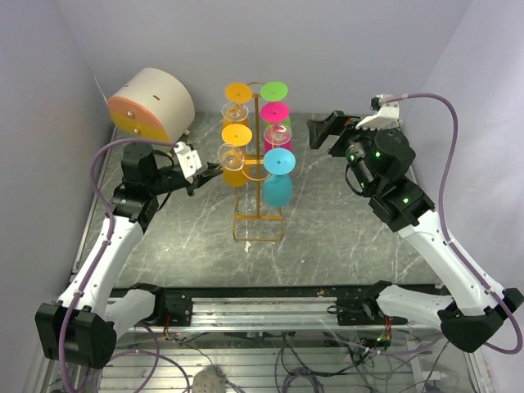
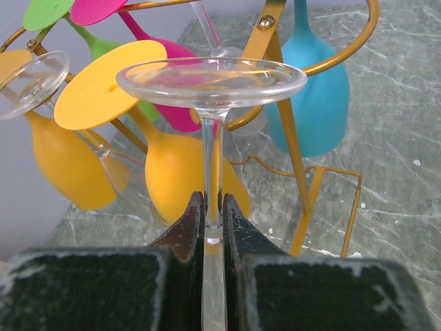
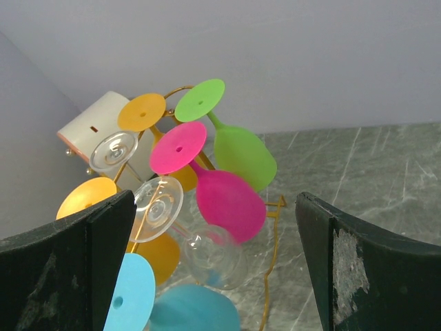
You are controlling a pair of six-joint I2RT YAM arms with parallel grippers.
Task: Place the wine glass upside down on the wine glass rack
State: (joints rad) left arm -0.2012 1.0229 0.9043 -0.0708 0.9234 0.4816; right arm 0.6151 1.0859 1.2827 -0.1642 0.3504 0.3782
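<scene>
The wine glass rack (image 1: 259, 221) stands mid-table, a golden wire frame hung with orange, green, pink, blue and clear glasses. My left gripper (image 1: 205, 169) is shut on the stem of a clear wine glass (image 1: 231, 154), held upside down with its foot up, at the rack's lower left side. In the left wrist view the fingers (image 2: 186, 227) pinch the stem (image 2: 212, 165) under the round foot (image 2: 211, 79), next to a golden ring hook (image 2: 344, 55); whether the stem sits in a hook I cannot tell. My right gripper (image 1: 326, 131) is open and empty, right of the rack.
A beige cylinder with an orange face (image 1: 151, 102) lies at the back left. In the right wrist view the rack (image 3: 272, 255) carries a pink glass (image 3: 227, 196), a green glass (image 3: 238, 155) and a hung clear glass (image 3: 213, 258). Walls close in on both sides.
</scene>
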